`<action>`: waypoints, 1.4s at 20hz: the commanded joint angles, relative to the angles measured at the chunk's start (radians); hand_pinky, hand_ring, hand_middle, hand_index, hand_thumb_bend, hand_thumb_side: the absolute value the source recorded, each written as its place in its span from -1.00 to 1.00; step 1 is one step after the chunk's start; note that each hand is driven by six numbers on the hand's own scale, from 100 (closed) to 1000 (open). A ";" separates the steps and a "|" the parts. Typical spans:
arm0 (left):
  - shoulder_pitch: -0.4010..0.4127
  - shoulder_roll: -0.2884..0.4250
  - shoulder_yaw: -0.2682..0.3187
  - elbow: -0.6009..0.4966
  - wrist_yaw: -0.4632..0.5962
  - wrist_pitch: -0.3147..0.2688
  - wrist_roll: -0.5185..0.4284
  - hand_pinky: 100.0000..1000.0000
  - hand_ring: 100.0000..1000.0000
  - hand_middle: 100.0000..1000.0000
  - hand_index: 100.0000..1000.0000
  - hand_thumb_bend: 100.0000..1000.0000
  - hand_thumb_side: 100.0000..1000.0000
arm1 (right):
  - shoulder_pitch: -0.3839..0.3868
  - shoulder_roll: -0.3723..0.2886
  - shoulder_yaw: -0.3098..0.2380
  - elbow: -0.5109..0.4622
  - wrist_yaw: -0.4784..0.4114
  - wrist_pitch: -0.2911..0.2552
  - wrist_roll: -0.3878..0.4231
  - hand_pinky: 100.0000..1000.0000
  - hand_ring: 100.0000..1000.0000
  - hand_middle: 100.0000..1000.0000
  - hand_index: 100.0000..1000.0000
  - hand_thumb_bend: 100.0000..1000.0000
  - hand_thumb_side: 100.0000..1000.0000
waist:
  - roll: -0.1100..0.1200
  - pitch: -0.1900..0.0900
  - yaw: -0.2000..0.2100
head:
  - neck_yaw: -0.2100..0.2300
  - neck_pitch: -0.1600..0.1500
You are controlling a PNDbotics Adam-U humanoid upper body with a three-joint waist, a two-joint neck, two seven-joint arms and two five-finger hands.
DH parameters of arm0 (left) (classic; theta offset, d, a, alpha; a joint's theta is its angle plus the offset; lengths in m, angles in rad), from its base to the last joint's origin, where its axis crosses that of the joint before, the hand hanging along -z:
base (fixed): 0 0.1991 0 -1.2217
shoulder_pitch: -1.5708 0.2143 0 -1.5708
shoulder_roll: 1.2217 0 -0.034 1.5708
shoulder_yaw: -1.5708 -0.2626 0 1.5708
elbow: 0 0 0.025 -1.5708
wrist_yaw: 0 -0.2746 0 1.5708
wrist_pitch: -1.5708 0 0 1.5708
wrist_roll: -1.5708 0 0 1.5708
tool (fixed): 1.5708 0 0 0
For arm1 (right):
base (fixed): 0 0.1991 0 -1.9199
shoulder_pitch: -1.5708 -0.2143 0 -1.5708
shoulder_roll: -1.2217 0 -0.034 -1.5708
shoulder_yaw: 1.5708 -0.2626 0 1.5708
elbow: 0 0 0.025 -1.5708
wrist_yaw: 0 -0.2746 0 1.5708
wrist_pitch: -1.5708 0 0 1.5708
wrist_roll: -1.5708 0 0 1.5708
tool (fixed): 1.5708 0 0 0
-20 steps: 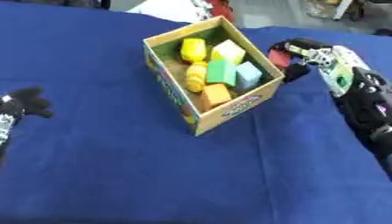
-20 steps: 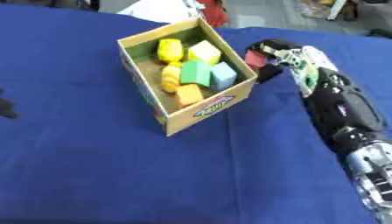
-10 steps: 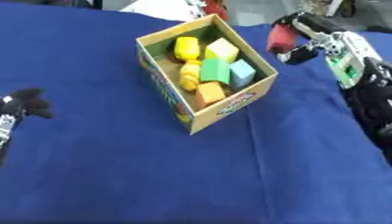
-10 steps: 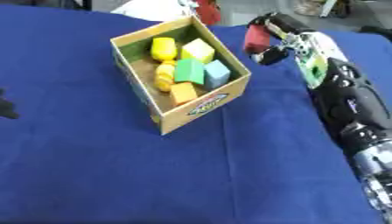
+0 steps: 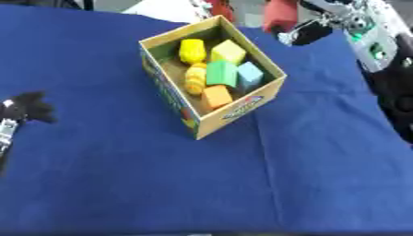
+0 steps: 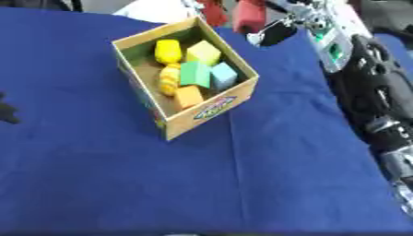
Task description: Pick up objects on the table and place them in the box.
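A cardboard box [image 5: 238, 107] stands on the blue cloth, holding yellow, green, light blue and orange blocks [image 5: 221, 73]. My right hand [image 5: 316, 28] is raised at the top right, beyond the box's far corner, its fingers curled round a red block [image 5: 279, 14]. The red block hangs above the cloth just past the box's far rim. My left hand [image 5: 26, 107] rests low at the left edge; its fingers are open.
The blue cloth [image 5: 202, 184] covers the whole table. My right forearm [image 6: 363, 78] runs down the right side. Something white and a red shape [image 6: 211, 10] lie beyond the table's far edge.
My right hand has lifted the red block up and to the left, from beside the box's right wall to near its far corner. The view has shifted slightly.
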 commanded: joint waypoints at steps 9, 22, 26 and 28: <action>-0.008 -0.002 0.003 -0.013 0.004 0.000 0.000 0.58 0.13 0.15 0.63 -1.00 0.86 | -0.037 0.116 0.087 -0.031 0.081 -0.038 0.097 0.67 0.80 1.00 1.00 -0.69 0.03 | 0.009 -0.035 0.004 | -0.016 -0.004; 0.009 -0.005 0.009 -0.009 0.002 0.002 0.008 0.58 0.13 0.14 0.62 -1.00 0.88 | 0.037 0.045 0.059 -0.157 0.056 -0.042 0.018 0.67 0.78 0.98 1.00 -0.78 -0.03 | 0.007 -0.044 -0.067 | 0.008 0.010; 0.012 -0.008 0.018 -0.010 0.007 0.005 0.025 0.57 0.13 0.14 0.62 -1.00 0.86 | 0.142 0.013 -0.009 -0.305 -0.085 -0.002 -0.128 0.50 0.58 0.79 1.00 -1.00 -0.18 | 0.010 -0.043 -0.086 | 0.025 0.014; 0.013 -0.009 0.025 -0.010 0.007 0.008 0.036 0.57 0.13 0.14 0.62 -1.00 0.86 | 0.243 0.031 -0.062 -0.379 -0.195 0.037 -0.216 0.40 0.47 0.70 0.99 -1.00 -0.18 | 0.012 -0.039 -0.104 | 0.041 0.011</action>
